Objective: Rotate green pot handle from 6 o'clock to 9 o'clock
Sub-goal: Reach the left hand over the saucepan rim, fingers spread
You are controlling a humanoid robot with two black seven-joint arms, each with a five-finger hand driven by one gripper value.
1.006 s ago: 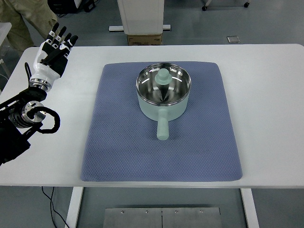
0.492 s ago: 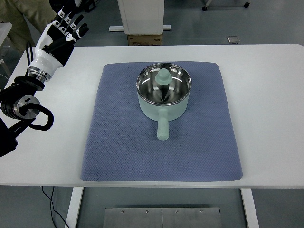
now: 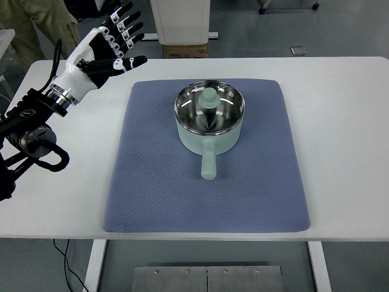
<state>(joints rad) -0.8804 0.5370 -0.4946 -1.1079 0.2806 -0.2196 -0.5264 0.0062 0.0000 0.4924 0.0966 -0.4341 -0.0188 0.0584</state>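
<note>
The green pot (image 3: 209, 118) sits on the far half of a blue-grey mat (image 3: 158, 182) spread over the white worktop (image 3: 346, 121), with its handle (image 3: 208, 163) sticking straight out toward the robot's side, so the six o'clock position, not yet turned. The handle's long axis runs near to far, and its free end lies over bare mat, nothing crowding it on either side. Over the steel bowl there's a clear lid with a green knob.

The left hand (image 3: 100, 48) hangs over the far left corner of the worktop, just beyond the mat's far-left corner, its black-tipped fingers (image 3: 124, 27) spread wide and fanned toward the far right, holding nothing. Its arm comes in low from the left edge. The right hand is nowhere in sight.

From that hand the pot lies to the right and nearer the robot, and the handle tip lies further still toward the near side, well apart from the fingers. As the only hand showing, it would be my guess for the job. To bring the handle round to nine o'clock the tip has to swing leftward, toward the side this hand comes from, so the hand probably needs to reach past the pot's left flank, get hold of the handle, and draw it back in an arc while the pot body pivots on the mat
</note>
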